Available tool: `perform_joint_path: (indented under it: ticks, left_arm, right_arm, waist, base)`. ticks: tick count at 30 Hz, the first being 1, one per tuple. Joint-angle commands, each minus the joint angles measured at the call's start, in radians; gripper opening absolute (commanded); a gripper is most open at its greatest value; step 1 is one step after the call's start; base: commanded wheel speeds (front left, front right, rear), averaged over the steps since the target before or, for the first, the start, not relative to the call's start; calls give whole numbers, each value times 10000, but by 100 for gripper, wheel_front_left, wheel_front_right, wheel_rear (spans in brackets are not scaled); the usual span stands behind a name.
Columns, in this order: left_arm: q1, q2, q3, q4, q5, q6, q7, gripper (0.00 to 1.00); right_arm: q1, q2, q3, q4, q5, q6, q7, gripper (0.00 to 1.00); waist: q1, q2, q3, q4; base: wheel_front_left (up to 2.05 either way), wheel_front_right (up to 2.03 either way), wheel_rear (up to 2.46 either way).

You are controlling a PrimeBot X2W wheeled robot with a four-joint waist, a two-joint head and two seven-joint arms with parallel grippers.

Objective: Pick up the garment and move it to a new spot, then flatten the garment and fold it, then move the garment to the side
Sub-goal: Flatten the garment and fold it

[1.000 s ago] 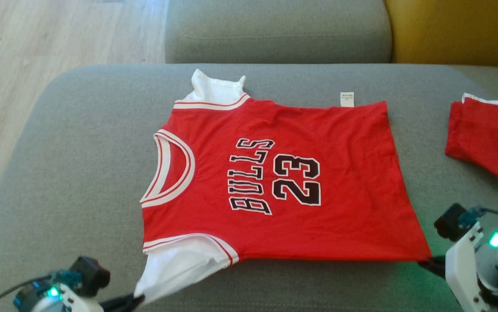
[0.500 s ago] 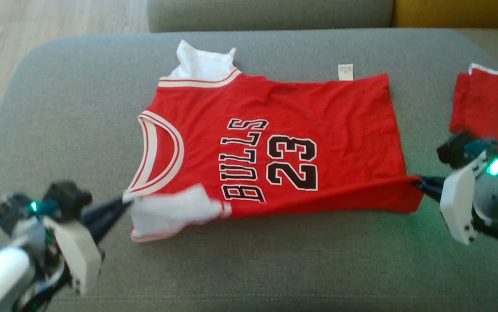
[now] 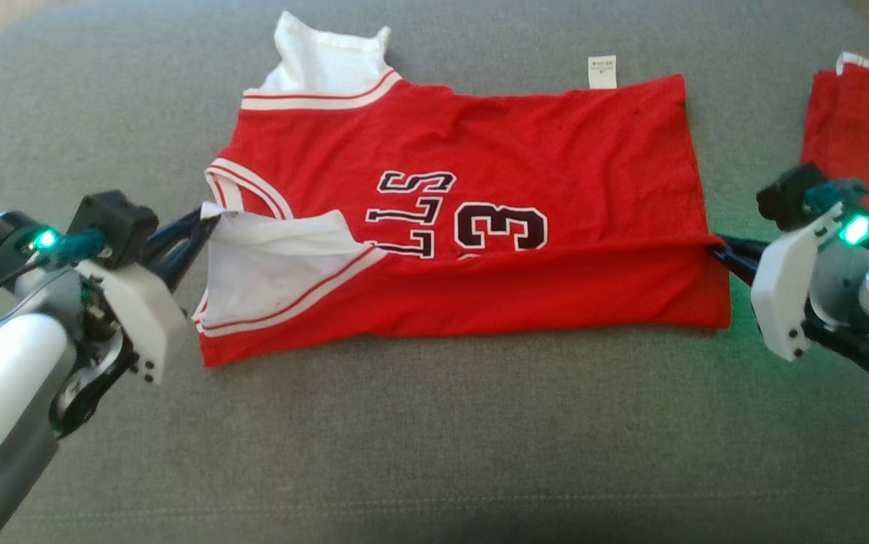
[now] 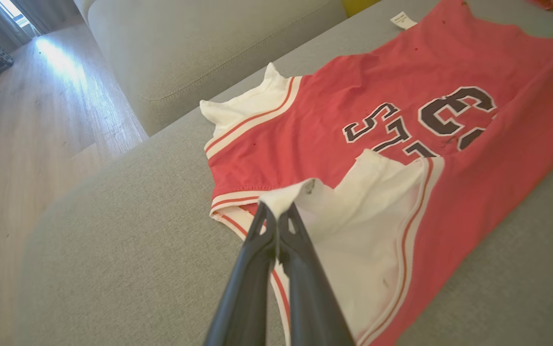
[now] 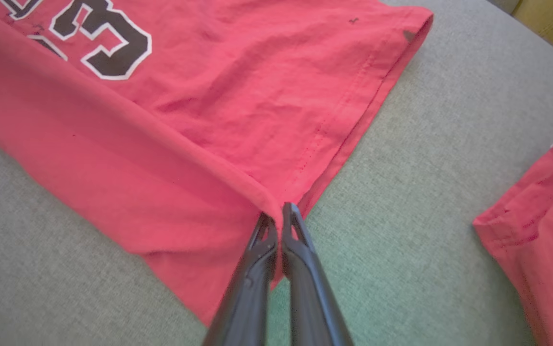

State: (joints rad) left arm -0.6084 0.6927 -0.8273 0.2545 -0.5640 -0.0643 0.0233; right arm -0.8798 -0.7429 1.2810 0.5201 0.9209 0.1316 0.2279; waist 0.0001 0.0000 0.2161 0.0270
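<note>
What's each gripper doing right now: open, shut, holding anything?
Left gripper: shut on the jersey, at its white sleeve.
Right gripper: shut on the jersey, at its red hem corner.

Red jersey (image 3: 555,151), head view, centre of frame: black, white-edged lettering (image 3: 412,211), turned sideways, legible as "LLS". The rest lies under a fold of cloth.

Just right of it: numeral (image 3: 501,227) "3", same style.

White sewn label (image 3: 602,72), upper right of centre, at the jersey's edge: print too small to read.

No brand mark legible.
</note>
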Motion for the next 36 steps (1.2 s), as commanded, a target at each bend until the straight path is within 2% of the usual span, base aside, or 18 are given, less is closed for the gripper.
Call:
perform_joint_path:
  ticks: [1, 5, 6, 7, 8, 12, 17, 20, 23, 25, 28, 30, 33, 36]
  left_arm:
    - [-576, 384, 529, -122, 79, 92, -69, 0]
    - [-979, 46, 460, 690, 331, 193, -244, 0]
    - [-1071, -30, 466, 887, 420, 285, -343, 0]
    - [-1149, -108, 482, 1083, 524, 417, -481, 39]
    - [-1193, -195, 480, 1291, 600, 533, -581, 100]
    - [-1254, -528, 580, 1899, 679, 953, -1028, 100]
    - [-958, -933, 1057, 2233, 419, 1742, -1951, 100]
    - [-534, -1321, 1687, 2051, -122, 2299, -2491, 100]
    - [166, -1927, 2689, 1424, -1016, 2635, -2786, 100]
    - [660, -2300, 3352, 793, -1192, 2796, -2836, 100]
    - [1566, -2840, 4314, -348, -392, 3136, -2845, 100]
    - [2258, -3420, 4828, -923, 66, 3280, -2847, 100]
    - [3167, -4239, 5426, -1367, 584, 3112, -2848, 100]
    - [3843, -4957, 5937, -1408, 1059, 2729, -2849, 100]
  right_arm:
    - [-91, -169, -102, -60, -97, -9, -111, 0]
    - [-305, 73, -74, 207, -160, -9, -278, 0]
    - [-400, 137, -70, 266, -304, -9, -470, 38]
    - [-432, 222, -66, 369, -318, -9, -568, 100]
    - [-438, 311, -58, 397, -330, -9, -590, 100]
    - [-580, 507, -84, 710, -229, -9, -839, 100]
    - [-593, 587, -413, 1215, -41, -9, -1607, 100]
    - [-406, 819, -1311, 1751, 195, -9, -2693, 100]
    - [-106, 1213, -2280, 2379, 122, -9, -3974, 100]
    - [185, 1553, -2907, 2776, -72, -9, -4545, 100]
    - [736, 2052, -4002, 3079, -574, -9, -4861, 100]
    - [1102, 2313, -5167, 2872, -1242, -9, -4886, 100]
    - [2194, 2848, -7268, 2119, -2697, -9, -4892, 100]
    - [3670, 3744, -9312, 1030, -4350, -9, -4893, 100]
  waist:
    - [-1, 0, 107, -55]
    - [-1, 0, 339, -126]
    - [-1, 0, 387, -143]
    - [-1, 0, 428, -161]
    - [-1, 0, 456, -178]
    - [-1, 0, 503, -210]
    - [-1, 0, 294, -168]
    - [-1, 0, 29, -119]
    - [-1, 0, -243, -89]
    - [-1, 0, -413, -58]
    - [-1, 0, -634, -3]
    - [-1, 0, -746, 21]
    - [-1, 0, -865, 12]
    - [-1, 0, -953, -46]
  base:
    - [0, 0, 0]
    - [0, 0, 0]
    - [0, 0, 0]
    - [0, 0, 0]
    - [0, 0, 0]
    - [0, 0, 0]
    - [0, 0, 0]
    - [0, 0, 0]
    - [0, 0, 0]
    - [0, 0, 0]
    - [0, 0, 0]
    - [0, 0, 0]
    - [0, 0, 0]
    - [0, 0, 0]
